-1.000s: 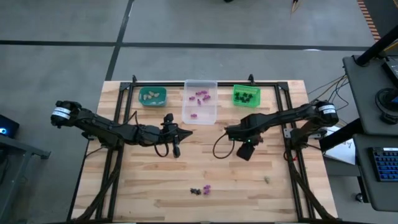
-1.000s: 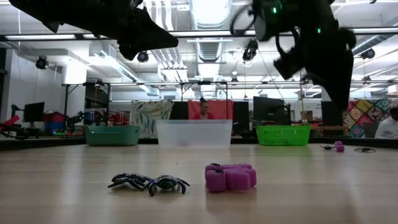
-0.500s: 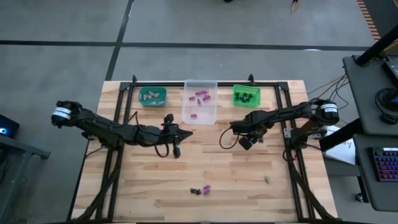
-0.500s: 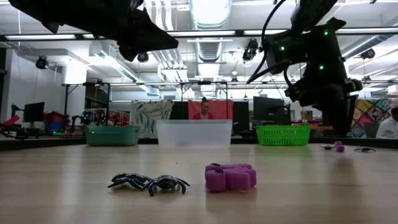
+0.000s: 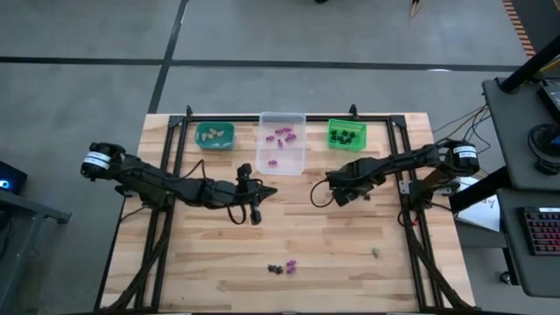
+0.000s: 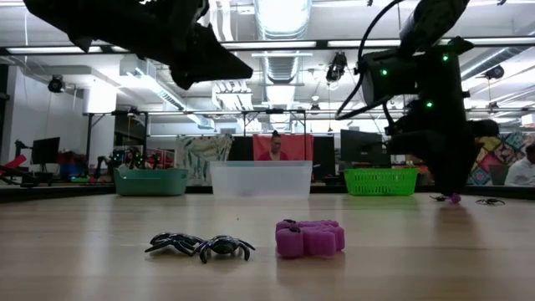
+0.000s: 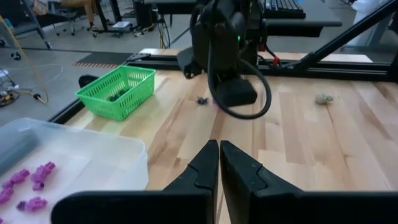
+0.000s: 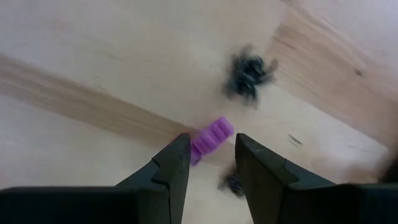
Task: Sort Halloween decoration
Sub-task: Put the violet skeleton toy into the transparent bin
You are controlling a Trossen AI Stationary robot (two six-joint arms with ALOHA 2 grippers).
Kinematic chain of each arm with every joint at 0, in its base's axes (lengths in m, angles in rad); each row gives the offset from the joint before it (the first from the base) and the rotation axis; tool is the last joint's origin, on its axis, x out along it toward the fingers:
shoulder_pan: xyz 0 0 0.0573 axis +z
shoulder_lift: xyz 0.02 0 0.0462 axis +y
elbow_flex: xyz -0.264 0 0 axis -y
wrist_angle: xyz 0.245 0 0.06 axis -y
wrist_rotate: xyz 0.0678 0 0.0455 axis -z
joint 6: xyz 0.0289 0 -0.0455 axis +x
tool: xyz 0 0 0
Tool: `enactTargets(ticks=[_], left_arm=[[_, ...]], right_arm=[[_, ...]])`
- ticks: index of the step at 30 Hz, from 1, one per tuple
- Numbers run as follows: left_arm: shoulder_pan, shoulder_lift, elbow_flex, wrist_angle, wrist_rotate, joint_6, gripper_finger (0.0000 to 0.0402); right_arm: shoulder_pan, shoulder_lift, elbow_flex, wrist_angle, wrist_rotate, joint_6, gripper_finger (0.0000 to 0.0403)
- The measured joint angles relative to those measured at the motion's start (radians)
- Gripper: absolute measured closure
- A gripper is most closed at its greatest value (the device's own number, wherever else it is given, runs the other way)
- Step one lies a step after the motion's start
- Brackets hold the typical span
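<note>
High view, right claw now lower, jaws apart over purple trinket, left claw together.

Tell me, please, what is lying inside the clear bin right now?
The clear bin holds only purple trinkets: a cluster near its far end and one more toward its near end. The left wrist view shows several too. The low view's frosted wall hides them, so an exact count is uncertain.

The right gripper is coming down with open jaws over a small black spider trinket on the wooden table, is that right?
Not quite. The right gripper does have open jaws, but between them lies a small purple plastic trinket. The black spider trinket sits beyond it. The right wrist view shows this.
</note>
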State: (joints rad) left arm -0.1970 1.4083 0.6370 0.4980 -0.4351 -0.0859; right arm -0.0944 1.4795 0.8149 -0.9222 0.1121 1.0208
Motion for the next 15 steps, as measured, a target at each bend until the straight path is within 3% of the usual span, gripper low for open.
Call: enactTargets(ticks=[8, 15], left_arm=[[-0.003, 0.006, 0.037, -0.002, 0.000, 0.049, 0.0402], [-0.003, 0.006, 0.037, -0.003, 0.000, 0.051, 0.0402]], right_arm=[[0.000, 0.002, -0.023, 0.036, 0.020, 0.060, 0.0287], [0.000, 0.003, -0.045, 0.089, 0.020, 0.052, 0.0334]])
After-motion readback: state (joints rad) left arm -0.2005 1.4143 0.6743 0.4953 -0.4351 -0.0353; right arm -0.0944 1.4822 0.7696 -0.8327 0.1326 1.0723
